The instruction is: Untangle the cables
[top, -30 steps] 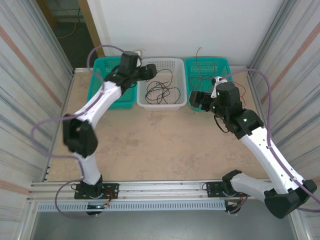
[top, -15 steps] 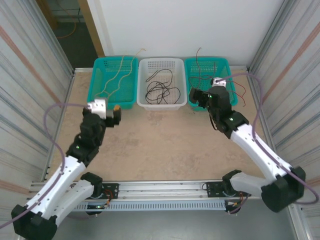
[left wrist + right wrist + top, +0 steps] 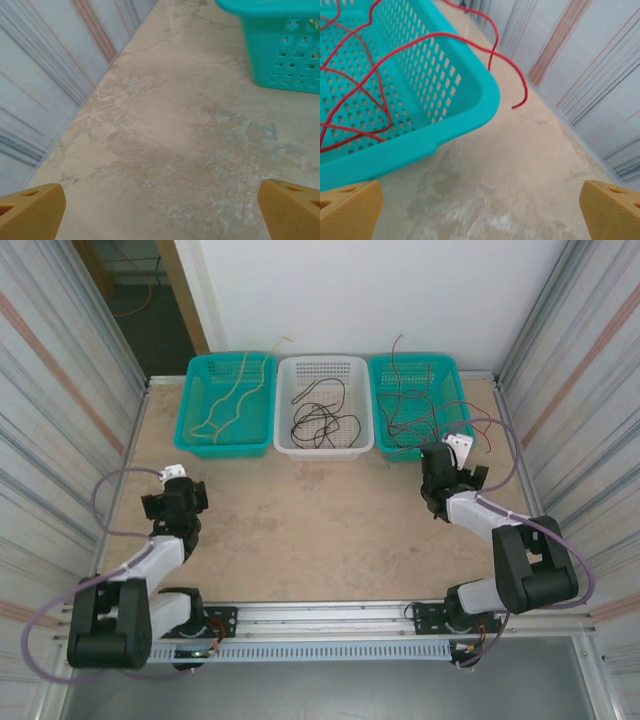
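Right wrist: cable (image 3: 436, 34) over basket rim (image 3: 470, 112)

Left hand (image 3: 160, 212): jaws spread wide, nothing between them.
Fingertips (image 3: 31, 209): orange-yellow, one in each lower corner of the picture.
Desk (image 3: 165, 135): mottled beige, with pale worn patches.
Basket (image 3: 287, 55): teal with a perforated wall, standing on the desk at upper right.
Wall (image 3: 50, 65): ribbed grey with a reddish stripe, along the desk's left edge.
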`<move>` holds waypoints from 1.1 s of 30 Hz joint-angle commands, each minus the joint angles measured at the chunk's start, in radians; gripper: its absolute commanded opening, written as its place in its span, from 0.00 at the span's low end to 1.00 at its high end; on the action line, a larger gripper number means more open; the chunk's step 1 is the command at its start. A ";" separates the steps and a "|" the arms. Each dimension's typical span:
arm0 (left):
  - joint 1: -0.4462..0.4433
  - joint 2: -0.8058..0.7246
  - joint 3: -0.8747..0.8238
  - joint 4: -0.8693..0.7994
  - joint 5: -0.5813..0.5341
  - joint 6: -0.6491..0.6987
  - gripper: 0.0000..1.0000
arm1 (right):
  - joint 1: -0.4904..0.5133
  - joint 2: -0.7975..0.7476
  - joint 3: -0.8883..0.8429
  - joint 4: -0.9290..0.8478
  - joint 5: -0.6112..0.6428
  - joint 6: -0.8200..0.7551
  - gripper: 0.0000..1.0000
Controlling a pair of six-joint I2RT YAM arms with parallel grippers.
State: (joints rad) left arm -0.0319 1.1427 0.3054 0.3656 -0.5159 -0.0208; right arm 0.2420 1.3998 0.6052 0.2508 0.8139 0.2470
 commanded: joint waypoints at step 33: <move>0.065 0.095 -0.003 0.339 0.306 0.021 0.99 | -0.259 0.140 -0.220 0.592 -0.657 -0.124 0.99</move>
State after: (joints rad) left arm 0.0254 1.2461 0.3378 0.6312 -0.1787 0.0223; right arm -0.0200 1.5505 0.3737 0.8227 0.1596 0.1009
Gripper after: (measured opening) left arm 0.987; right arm 0.989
